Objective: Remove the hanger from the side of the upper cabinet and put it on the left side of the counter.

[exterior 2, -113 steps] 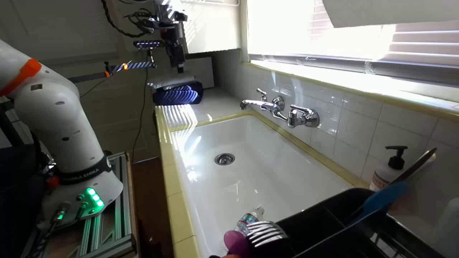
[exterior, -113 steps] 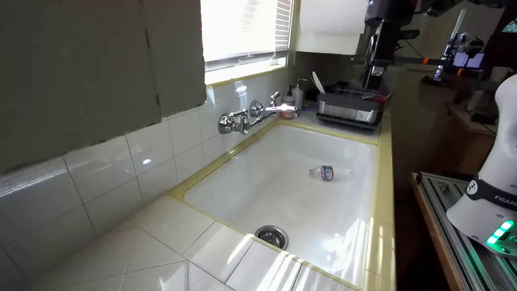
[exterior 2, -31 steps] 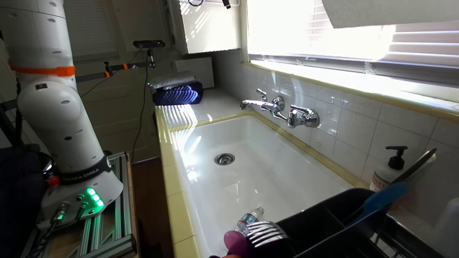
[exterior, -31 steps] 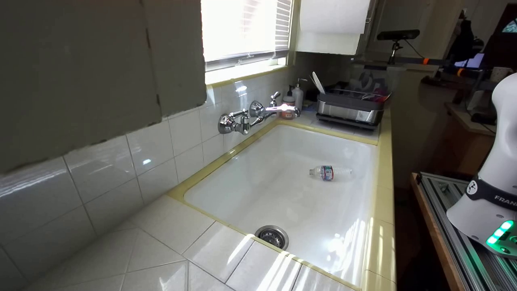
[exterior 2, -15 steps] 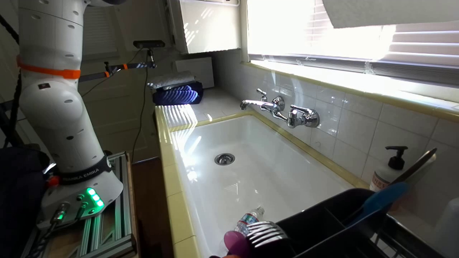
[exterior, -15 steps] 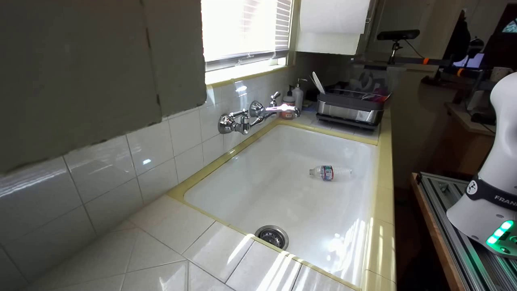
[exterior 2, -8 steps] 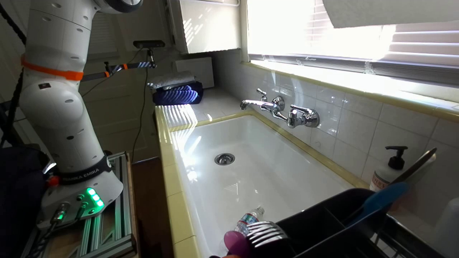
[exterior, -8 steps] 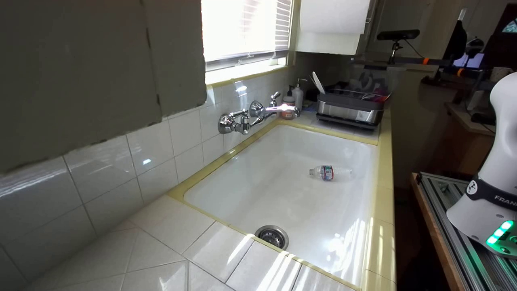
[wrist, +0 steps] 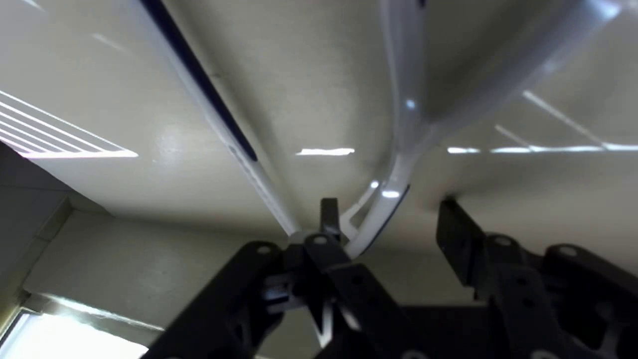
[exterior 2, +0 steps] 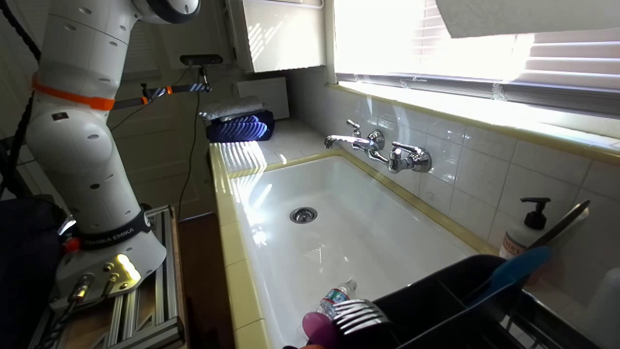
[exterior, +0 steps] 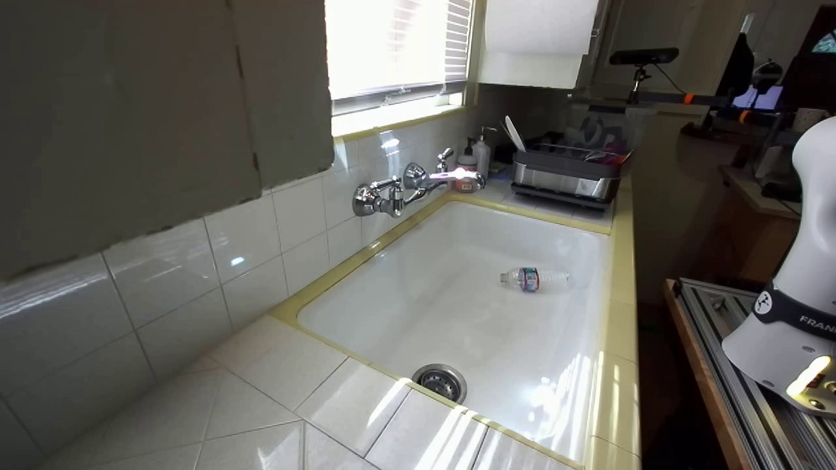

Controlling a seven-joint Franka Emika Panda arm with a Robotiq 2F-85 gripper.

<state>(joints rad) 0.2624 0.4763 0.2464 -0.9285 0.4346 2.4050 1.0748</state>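
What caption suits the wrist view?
Open gripper at the white hanger, cabinet behind; whether gripper and hanger touch is unclear.

A bright window (exterior: 395,55) glares above a white tiled wall (exterior 2: 484,157).
Slatted blinds (exterior 2: 576,55) hang across it; the brown floor (exterior 2: 201,271) lies in deep shadow.
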